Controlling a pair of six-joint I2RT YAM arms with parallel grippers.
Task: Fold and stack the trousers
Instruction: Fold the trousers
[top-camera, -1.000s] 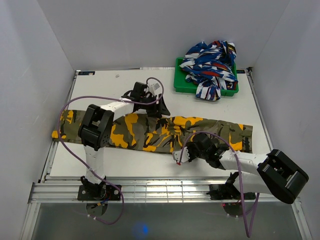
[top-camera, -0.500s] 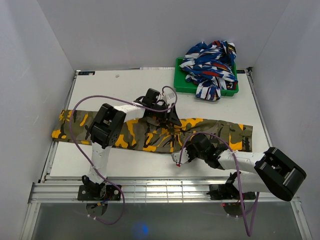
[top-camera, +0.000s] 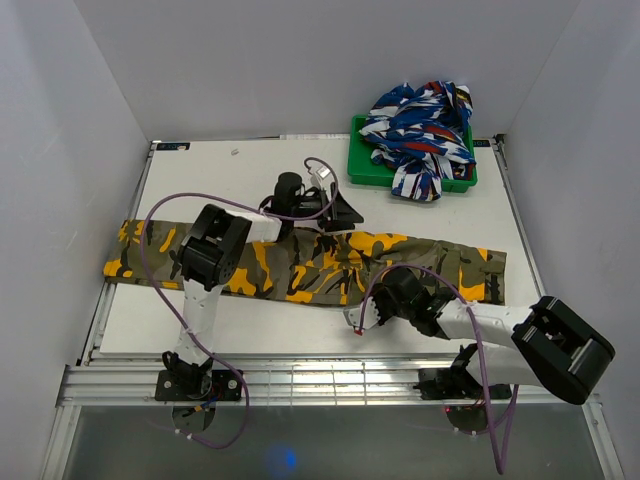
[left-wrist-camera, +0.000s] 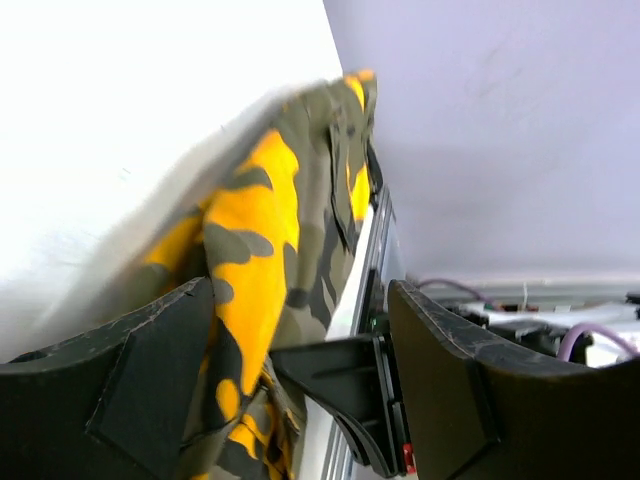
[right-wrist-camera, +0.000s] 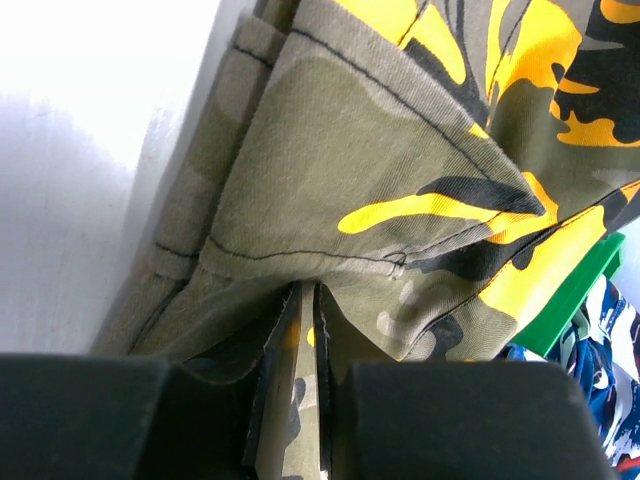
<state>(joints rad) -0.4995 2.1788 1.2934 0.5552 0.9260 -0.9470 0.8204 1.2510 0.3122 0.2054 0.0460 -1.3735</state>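
Observation:
The camouflage trousers (top-camera: 300, 262) lie stretched flat across the table from the left edge to the right. My left gripper (top-camera: 340, 214) is at their far edge near the middle. In the left wrist view it (left-wrist-camera: 300, 385) is open, with the orange and olive cloth (left-wrist-camera: 250, 230) lying beside the left finger (left-wrist-camera: 100, 400) and nothing held. My right gripper (top-camera: 393, 287) is on the near edge right of the middle. In the right wrist view it (right-wrist-camera: 305, 400) is shut on a fold of the trousers (right-wrist-camera: 400, 150), with a strip of cloth pinched between the pads.
A green tray (top-camera: 362, 168) heaped with blue, red and white clothes (top-camera: 420, 125) stands at the back right, and its green edge shows in the right wrist view (right-wrist-camera: 585, 285). Grey walls close in three sides. A black bracket (left-wrist-camera: 345, 385) sits by the table's rail.
My left gripper swung right over the middle of the trousers, then drew back to their far edge. The right gripper has kept still, shut on the cloth.

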